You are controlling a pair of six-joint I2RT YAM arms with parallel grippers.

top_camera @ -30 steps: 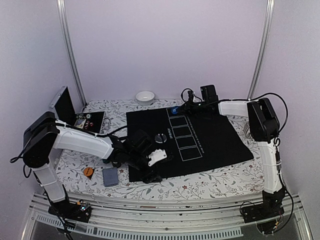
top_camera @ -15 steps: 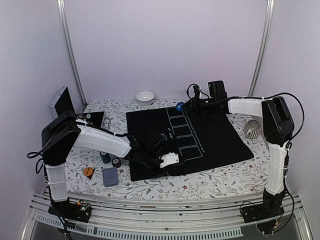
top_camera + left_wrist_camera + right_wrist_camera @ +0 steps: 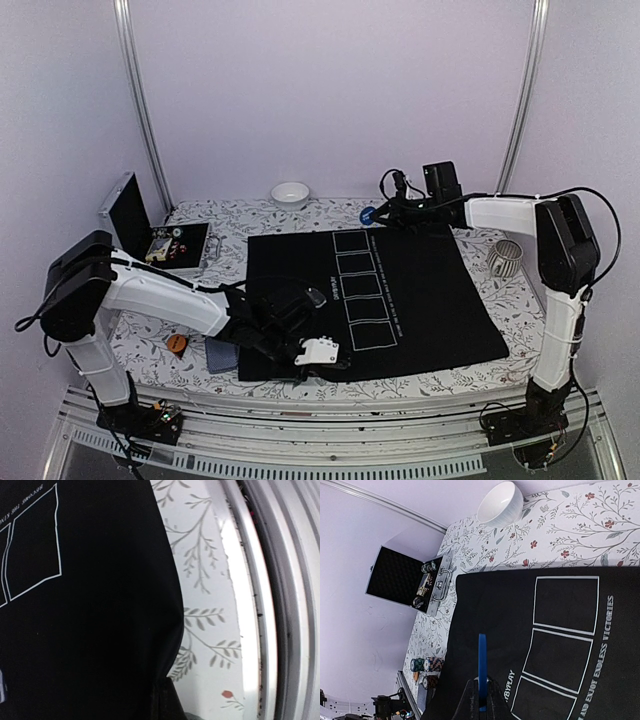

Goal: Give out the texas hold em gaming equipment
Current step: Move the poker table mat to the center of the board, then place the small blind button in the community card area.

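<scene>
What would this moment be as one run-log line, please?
left end effector: shut, at mat's near edge | right end effector: shut on blue disc, edge-on

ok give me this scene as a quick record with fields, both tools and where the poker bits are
mat: black fabric mat with white card outlines, on a floral tablecloth
right tool: shut on a blue round disc, held edge-on near the mat's far edge
left tool: shut, at the mat's near edge; grip on mat unclear
cards: grey-blue-backed playing cards, left of the mat
orange round disc: beside the cards
chips: striped-edge round poker chip stacks by the mat's left edge
case: silver aluminium case, open, far left
</scene>
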